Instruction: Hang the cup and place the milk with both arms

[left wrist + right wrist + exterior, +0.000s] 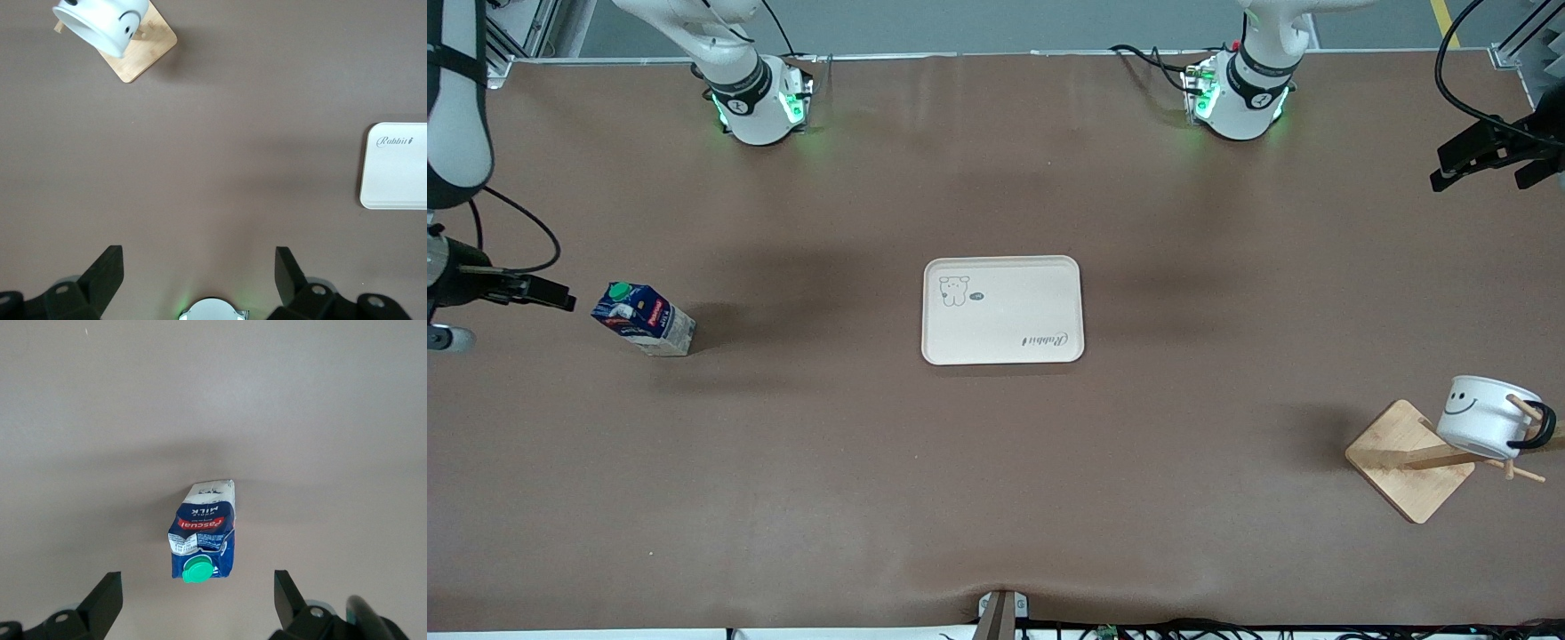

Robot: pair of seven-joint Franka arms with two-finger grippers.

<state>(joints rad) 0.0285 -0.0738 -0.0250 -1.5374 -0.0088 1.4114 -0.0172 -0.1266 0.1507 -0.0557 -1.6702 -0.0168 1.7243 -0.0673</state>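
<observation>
The milk (pixel 643 318), a dark-blue carton with a red label and a green cap, stands on the brown table toward the right arm's end. My right gripper (pixel 551 293) hovers beside it, open and holding nothing. The right wrist view shows the milk (pixel 203 533) beneath the gripper (pixel 197 587), apart from both fingers. The cup (pixel 1480 418), white with a smiley face, hangs by its black handle on a peg of the wooden rack (pixel 1400 458) at the left arm's end. My left gripper (pixel 1445 169) is up over that end of the table, open and empty (pixel 200 251); the cup (pixel 100 23) is well clear of it.
A cream tray (pixel 1003 348) with a bear drawing lies in the middle of the table, nothing on it; its corner also shows in the left wrist view (pixel 397 167). The two arm bases stand along the table edge farthest from the front camera.
</observation>
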